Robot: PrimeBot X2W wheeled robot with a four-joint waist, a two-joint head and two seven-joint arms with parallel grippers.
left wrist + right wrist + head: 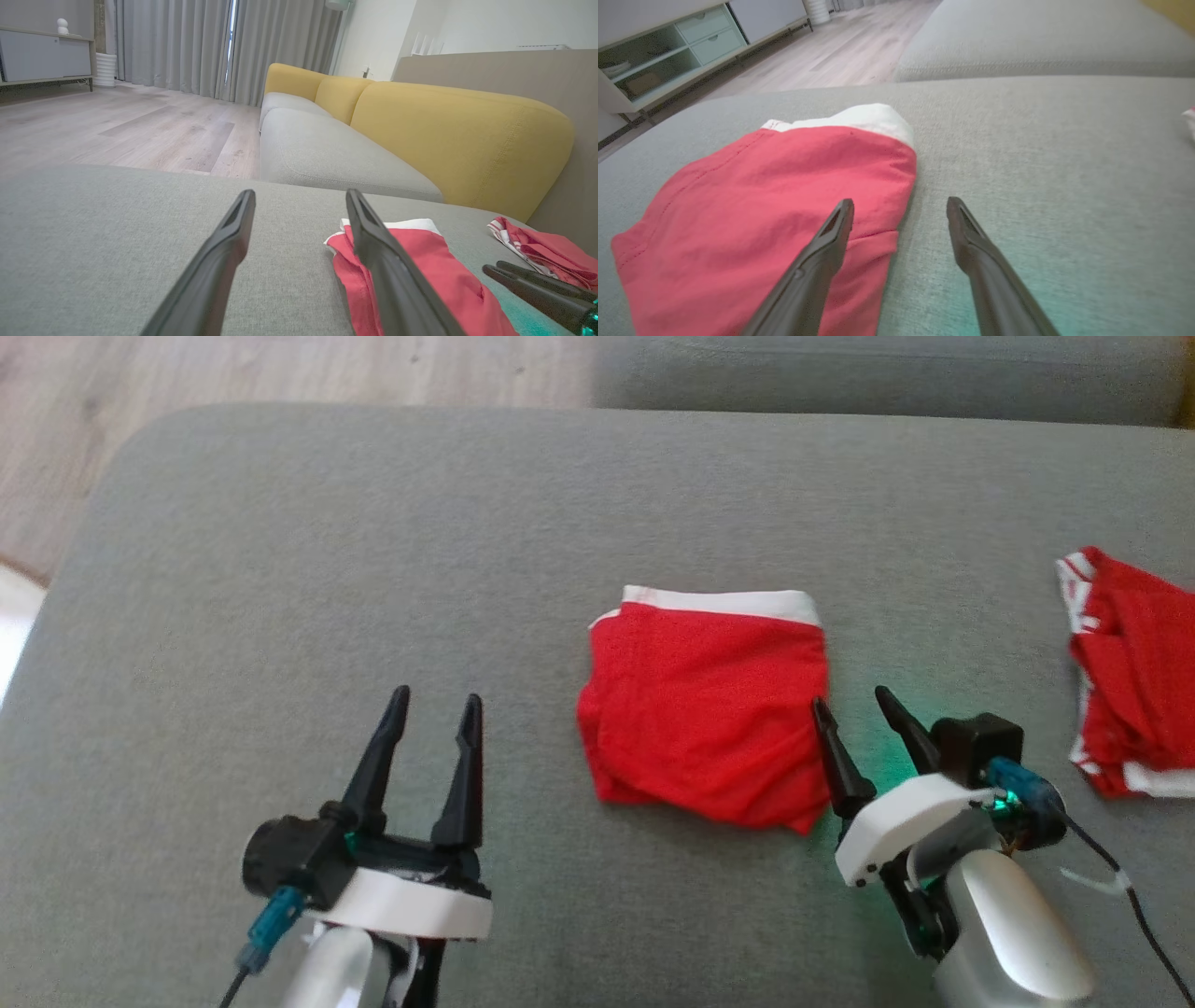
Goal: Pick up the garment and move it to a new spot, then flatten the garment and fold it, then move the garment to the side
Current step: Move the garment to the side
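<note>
Beyond garment, yellow backrest

Grey fabric cushion, broad and flat, with a rounded corner ahead and left of the left claw. Two items lie on it. The folded red garment, white waistband on its far edge, lies between the claws, its right edge at the right claw; contact unclear. A second red garment, white-trimmed and crumpled, lies well right of that claw.
</note>
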